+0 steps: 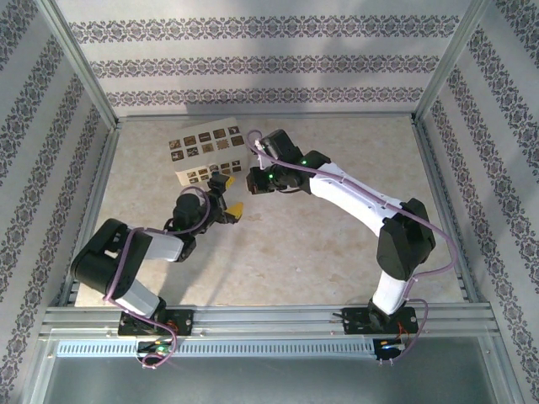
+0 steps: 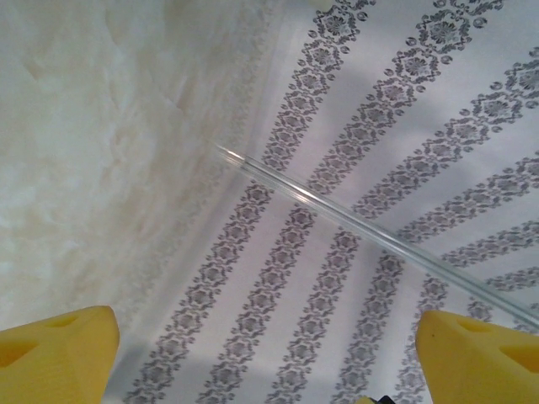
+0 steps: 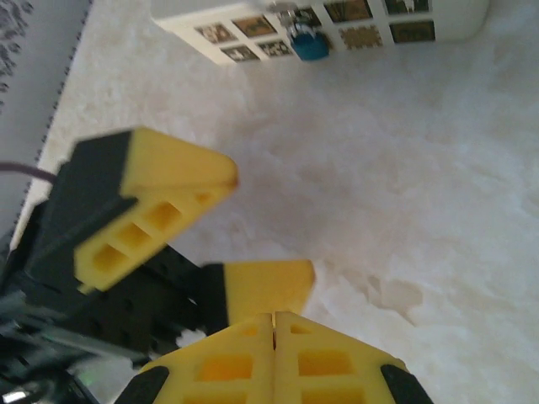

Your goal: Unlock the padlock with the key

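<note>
The left hand (image 2: 265, 341) stands wide open and empty, just beside the right hand (image 3: 274, 324), which is closed on something thin, most likely the key. A small blue thing, probably the padlock (image 3: 309, 42), hangs on the front of the patterned box (image 3: 253, 25) on the table (image 3: 438, 168).

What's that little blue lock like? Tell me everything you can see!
The padlock is small, with a shiny blue body and a silvery metal bit at its top end, too blurry to tell shackle from key. It hangs on the front of a white box printed with little dark squares, close to the box's edge. Nothing else seems to touch it.
</note>
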Robot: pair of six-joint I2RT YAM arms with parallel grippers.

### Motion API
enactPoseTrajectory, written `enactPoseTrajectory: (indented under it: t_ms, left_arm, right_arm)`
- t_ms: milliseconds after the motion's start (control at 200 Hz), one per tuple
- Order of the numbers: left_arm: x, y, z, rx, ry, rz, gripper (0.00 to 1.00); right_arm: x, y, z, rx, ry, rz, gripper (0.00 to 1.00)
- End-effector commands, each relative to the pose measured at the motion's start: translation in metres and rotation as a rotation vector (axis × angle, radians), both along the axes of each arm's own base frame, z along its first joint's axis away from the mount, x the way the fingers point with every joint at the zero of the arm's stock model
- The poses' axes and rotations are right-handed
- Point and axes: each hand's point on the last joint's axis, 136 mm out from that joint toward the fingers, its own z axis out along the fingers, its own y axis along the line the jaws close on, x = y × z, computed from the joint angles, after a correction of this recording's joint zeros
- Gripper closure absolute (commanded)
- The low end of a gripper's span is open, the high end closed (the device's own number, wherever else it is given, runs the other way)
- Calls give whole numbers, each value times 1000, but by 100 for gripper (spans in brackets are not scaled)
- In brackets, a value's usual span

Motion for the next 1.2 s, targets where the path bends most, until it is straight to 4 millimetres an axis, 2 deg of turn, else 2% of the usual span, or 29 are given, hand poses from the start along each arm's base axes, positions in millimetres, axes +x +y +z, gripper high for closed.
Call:
enactPoseTrajectory:
  t_ms: [0, 410, 520, 620, 830, 1194]
  left_arm:
    - [10, -4, 39, -152, -85, 64, 10]
    - [14, -14, 50, -273, -108, 96, 32]
    - [14, -16, 49, -284, -106, 96, 35]
    - [14, -15, 47, -287, -102, 103, 42]
    - [11, -12, 45, -283, -99, 120, 57]
    - [12, -12, 41, -273, -95, 122, 75]
  right_arm:
    - [10, 5, 15, 63, -39, -27, 100]
    - [9, 23, -7, 87, -2, -9, 100]
    - [8, 26, -13, 83, 6, -5, 100]
    - [7, 29, -17, 84, 11, 0, 100]
    - [4, 24, -20, 71, 13, -5, 100]
    - [2, 17, -15, 65, -9, -24, 100]
